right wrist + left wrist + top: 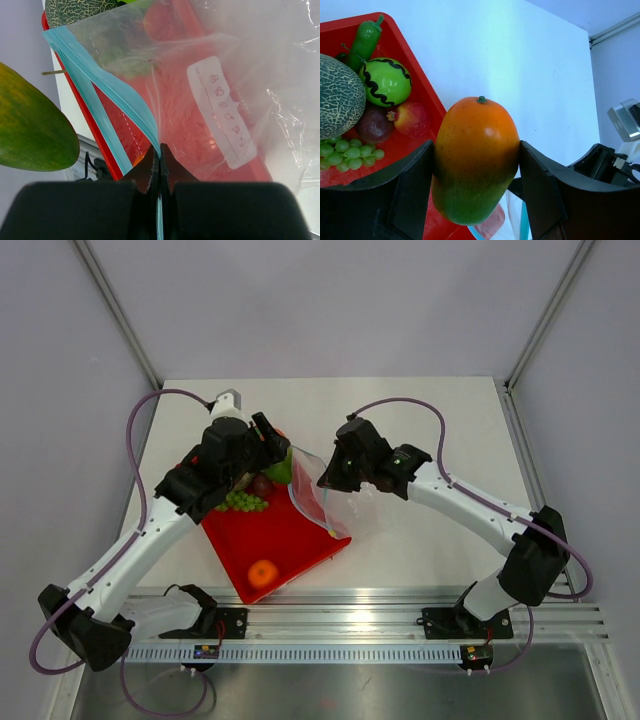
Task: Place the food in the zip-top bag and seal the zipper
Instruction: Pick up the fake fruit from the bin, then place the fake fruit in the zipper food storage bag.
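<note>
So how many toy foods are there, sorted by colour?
Green: 3, pepper-like piece, striped ball, grape bunch
Grey-green: 1, netted melon
Red: 1, apple-like fruit
Purple: 1, plum-like fruit
Orange: 1, orange
Orange and green: 1, mango
Total: 8 in view

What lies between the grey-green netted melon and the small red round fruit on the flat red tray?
A dark purple round fruit lies between them, as the left wrist view shows.

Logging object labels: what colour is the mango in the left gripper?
The mango is orange fading to green, clearest in left wrist view.
</note>
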`<act>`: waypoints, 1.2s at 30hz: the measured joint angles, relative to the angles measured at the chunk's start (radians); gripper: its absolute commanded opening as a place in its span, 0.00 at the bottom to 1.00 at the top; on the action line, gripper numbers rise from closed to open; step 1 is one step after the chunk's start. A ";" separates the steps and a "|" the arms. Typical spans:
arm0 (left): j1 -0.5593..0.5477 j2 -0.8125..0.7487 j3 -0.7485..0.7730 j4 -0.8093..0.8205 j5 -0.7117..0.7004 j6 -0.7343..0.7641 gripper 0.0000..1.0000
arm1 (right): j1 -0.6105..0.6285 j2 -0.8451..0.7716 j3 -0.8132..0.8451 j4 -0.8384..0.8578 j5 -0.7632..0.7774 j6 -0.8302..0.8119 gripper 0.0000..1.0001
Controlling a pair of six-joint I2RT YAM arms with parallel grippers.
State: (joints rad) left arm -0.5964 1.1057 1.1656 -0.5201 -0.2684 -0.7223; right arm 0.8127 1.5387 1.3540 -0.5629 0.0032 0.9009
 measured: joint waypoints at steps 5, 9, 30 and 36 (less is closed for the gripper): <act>0.000 -0.010 -0.031 0.053 0.005 -0.030 0.29 | 0.006 0.010 0.013 0.004 -0.017 0.022 0.00; 0.000 -0.034 -0.074 0.098 0.005 -0.039 0.29 | 0.007 0.018 0.017 0.022 -0.034 0.046 0.00; -0.016 -0.078 -0.224 0.230 -0.003 -0.057 0.29 | 0.009 0.047 0.062 0.144 -0.076 0.166 0.00; -0.024 -0.078 -0.241 0.228 0.005 -0.048 0.73 | 0.009 0.054 0.073 0.143 -0.075 0.169 0.00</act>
State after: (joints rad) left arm -0.6205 1.0275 0.9249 -0.2924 -0.2634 -0.7708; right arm 0.8215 1.5929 1.4269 -0.4198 -0.0719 1.0698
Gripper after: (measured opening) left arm 0.652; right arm 0.012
